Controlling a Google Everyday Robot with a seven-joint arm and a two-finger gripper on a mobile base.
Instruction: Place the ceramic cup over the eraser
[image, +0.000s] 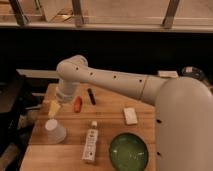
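Observation:
The ceramic cup (54, 131) is small, white and tapered, and stands on the wooden table (107, 125) near its left edge. The eraser (91, 96) is a narrow black bar lying further back, near the table's middle. My gripper (53, 108) hangs at the end of the white arm, just above and behind the cup, left of the eraser. It holds nothing that I can see.
An orange-red oblong thing (78, 104) lies between the gripper and the eraser. A white labelled bottle (90, 142) lies at the front, a green bowl (128, 151) to its right, a flat white block (130, 115) behind the bowl. The arm's large body fills the right side.

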